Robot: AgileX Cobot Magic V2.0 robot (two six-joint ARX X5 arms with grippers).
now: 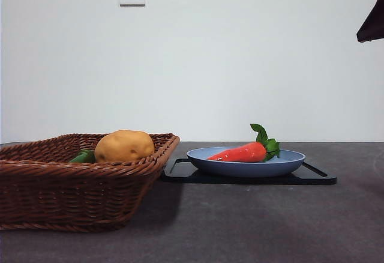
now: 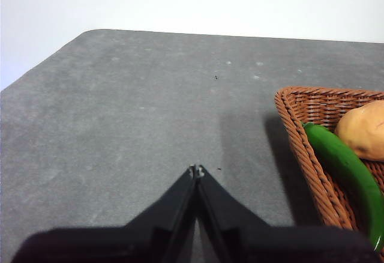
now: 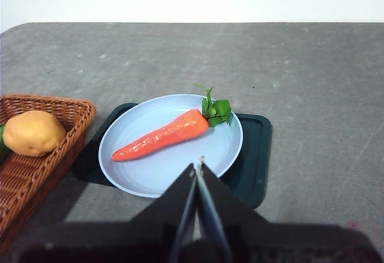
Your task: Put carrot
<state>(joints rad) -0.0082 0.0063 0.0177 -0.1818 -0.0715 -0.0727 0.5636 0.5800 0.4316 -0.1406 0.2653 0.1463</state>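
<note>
While the carrot (image 3: 165, 136) is lying flat on the blue plate (image 3: 150, 179) in the middle of the right wrist picture, the right gripper (image 3: 198, 166) is hanging just in front of the plate with its two black jaws pressed together and nothing between them. The plate is sitting on a dark tray (image 3: 255, 161), a little to the right of the basket (image 1: 36, 185) that is filling the lower left of the front picture.

The carrot is looking small, shiny and smooth, so it is probably light and hard, and it may be slippery. The thin tip is a poor place to pinch. The thick part near the green leaves (image 3: 217, 110) looks like the best place to grab, with the jaws going across it. The leaves are looking thin and bendy, so squeezing them is not a good idea.

In the basket a potato (image 1: 124, 146) is resting beside something long and green (image 2: 348, 173).

Farther off, the left gripper (image 2: 196, 171) is waiting over bare table (image 2: 120, 113), and its jaws are closed on nothing too.
</note>
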